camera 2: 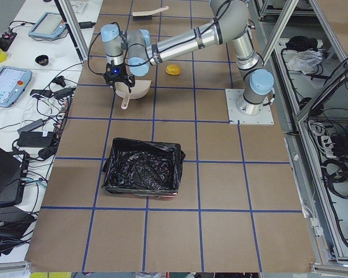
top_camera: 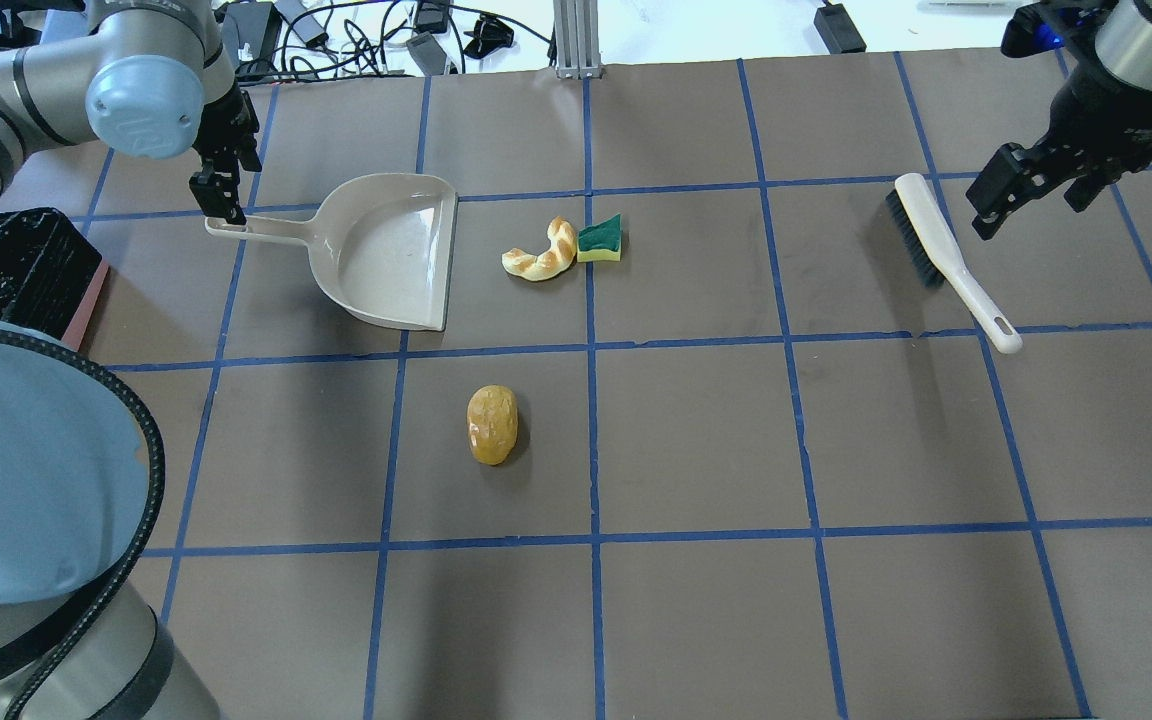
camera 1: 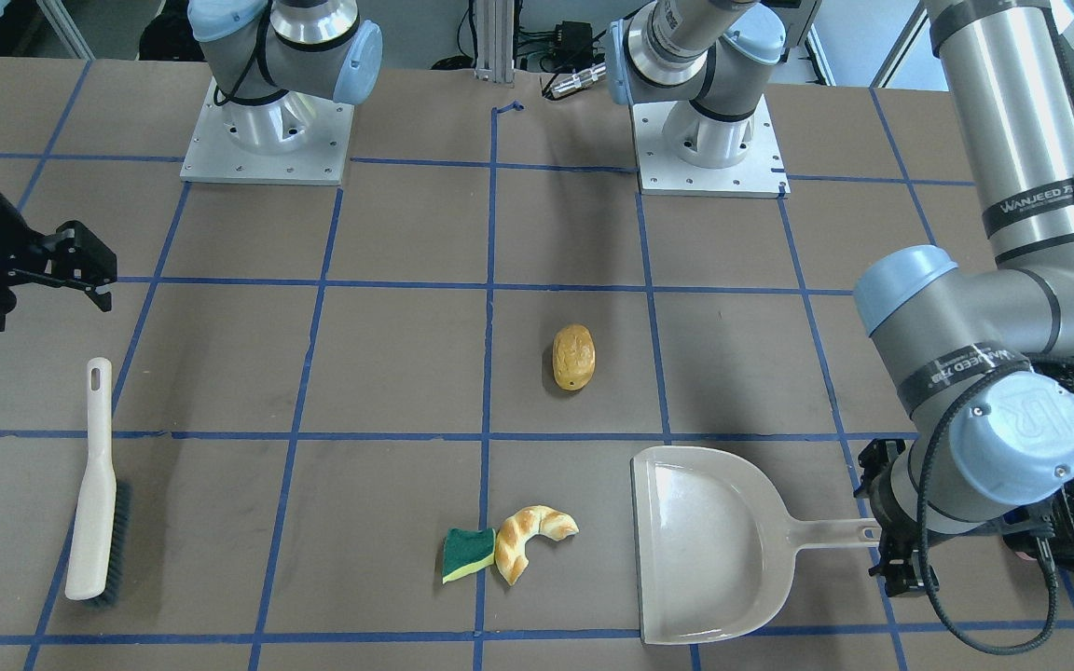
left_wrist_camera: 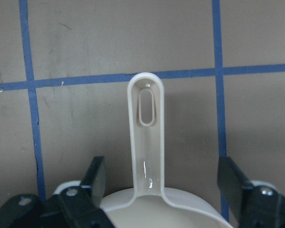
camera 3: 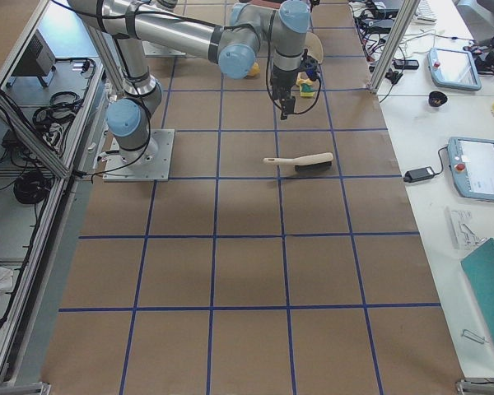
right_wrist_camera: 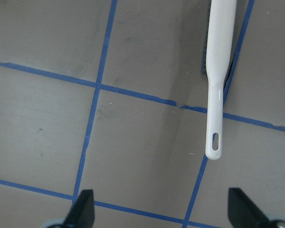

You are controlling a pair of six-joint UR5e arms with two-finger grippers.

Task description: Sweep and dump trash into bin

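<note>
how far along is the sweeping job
Nothing done: roll, croissant and sponge lie on the table, dustpan empty. In hand: open left gripper hovers above the dustpan handle, open right gripper hovers near the brush. To do: grasp both, sweep, dump in the bin.

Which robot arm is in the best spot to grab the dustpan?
Left. The left gripper hangs open right over the dustpan handle; the right gripper is far away, beside the brush.
</note>
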